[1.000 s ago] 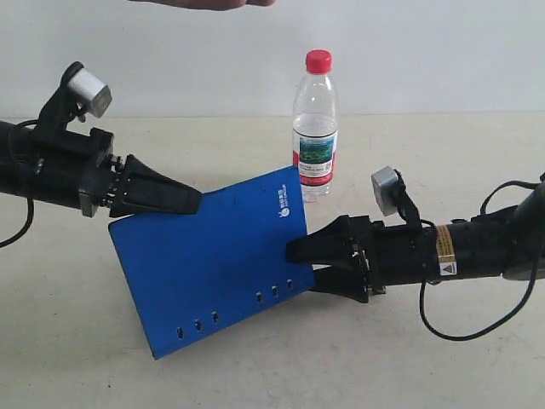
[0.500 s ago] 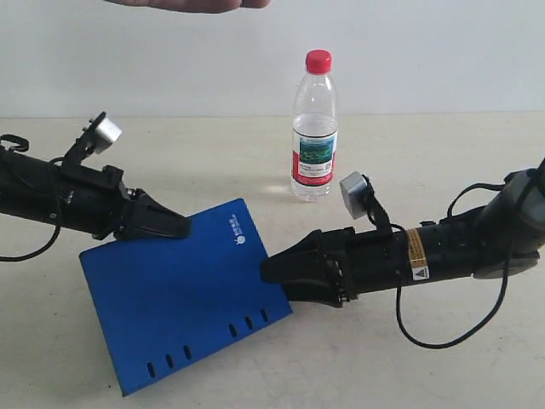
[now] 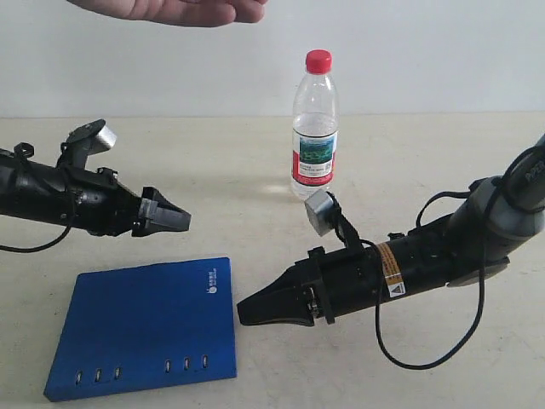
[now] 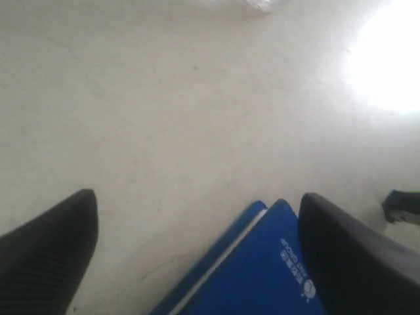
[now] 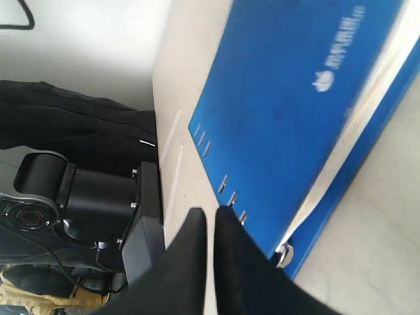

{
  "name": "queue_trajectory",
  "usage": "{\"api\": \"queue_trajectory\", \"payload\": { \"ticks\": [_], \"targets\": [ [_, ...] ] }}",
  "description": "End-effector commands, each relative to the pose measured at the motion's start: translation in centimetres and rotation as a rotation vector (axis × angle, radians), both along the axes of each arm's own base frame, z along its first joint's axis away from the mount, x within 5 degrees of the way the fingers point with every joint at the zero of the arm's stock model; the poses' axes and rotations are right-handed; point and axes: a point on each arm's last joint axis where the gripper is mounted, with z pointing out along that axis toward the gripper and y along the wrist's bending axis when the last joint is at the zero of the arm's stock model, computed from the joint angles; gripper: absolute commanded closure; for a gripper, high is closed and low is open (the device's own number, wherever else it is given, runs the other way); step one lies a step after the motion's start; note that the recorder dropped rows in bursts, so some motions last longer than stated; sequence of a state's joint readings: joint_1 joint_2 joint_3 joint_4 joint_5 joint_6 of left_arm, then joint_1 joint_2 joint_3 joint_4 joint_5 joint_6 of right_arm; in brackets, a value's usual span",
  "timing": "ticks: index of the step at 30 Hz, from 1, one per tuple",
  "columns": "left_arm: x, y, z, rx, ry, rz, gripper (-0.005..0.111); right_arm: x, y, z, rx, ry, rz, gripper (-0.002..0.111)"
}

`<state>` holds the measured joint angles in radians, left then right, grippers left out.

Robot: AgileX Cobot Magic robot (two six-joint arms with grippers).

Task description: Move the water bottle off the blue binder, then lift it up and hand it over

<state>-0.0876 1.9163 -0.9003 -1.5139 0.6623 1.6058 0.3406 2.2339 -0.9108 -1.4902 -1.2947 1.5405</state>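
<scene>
The water bottle (image 3: 315, 128) stands upright on the table at the back middle, red cap on top, apart from both arms. The blue binder (image 3: 145, 324) lies flat near the front left, rivets toward the front edge. My left gripper (image 3: 176, 221) hovers above and behind the binder, open. In the left wrist view its fingers (image 4: 46, 252) are spread wide over the table and a corner of the binder (image 4: 262, 275). My right gripper (image 3: 249, 311) sits just right of the binder, shut and empty. In the right wrist view, the right gripper (image 5: 210, 211) points past the binder (image 5: 295, 98), whose white pages show.
A person's hand (image 3: 179, 10) hangs at the top edge, above the left half of the scene. Black cables (image 3: 443, 341) loop under the right arm. The right wrist view shows the table's edge and dark robot hardware (image 5: 85, 197) beyond it.
The binder, held up tilted between both grippers a second ago, has moved left and down and now lies flat. Both grippers are off it; the right one has closed and moved leftward.
</scene>
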Motion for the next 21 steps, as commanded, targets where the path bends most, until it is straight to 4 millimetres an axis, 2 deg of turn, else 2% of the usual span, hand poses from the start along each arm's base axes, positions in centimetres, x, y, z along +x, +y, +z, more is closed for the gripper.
{"api": "queue_trajectory", "payload": {
  "ticks": [1,3,6,9,12,15,18,21],
  "targets": [
    [0.3,0.2,0.4,-0.007,-0.004,0.076,0.033,-0.4,-0.3,-1.5,-0.087,0.004,0.010,0.108],
    [0.2,0.2,0.7,-0.013,0.015,0.087,0.037,-0.4,-0.3,-1.5,-0.087,0.005,0.008,0.108],
    [-0.5,0.3,1.5,0.027,0.042,0.055,0.051,-0.2,-0.3,-1.5,-0.081,0.007,-0.011,0.108],
    [-2.2,0.5,2.5,0.068,0.123,0.020,0.062,0.1,-0.5,-1.4,-0.076,0.012,-0.040,0.108],
    [-3.9,1.0,3.1,0.106,0.167,0.033,0.062,0.4,-0.8,-1.4,-0.074,0.014,-0.058,0.108],
    [-5.4,1.3,3.5,0.124,0.203,0.048,0.057,0.7,-0.9,-1.2,-0.080,-0.020,-0.015,0.108],
    [-6.9,1.7,3.4,0.162,0.247,0.063,0.051,1.0,-0.8,0.3,-0.091,-0.061,0.044,0.108],
    [-7.8,2.5,2.5,0.239,0.282,0.114,0.050,1.4,-1.3,2.2,-0.225,-0.177,0.048,0.108]
  ]
}}
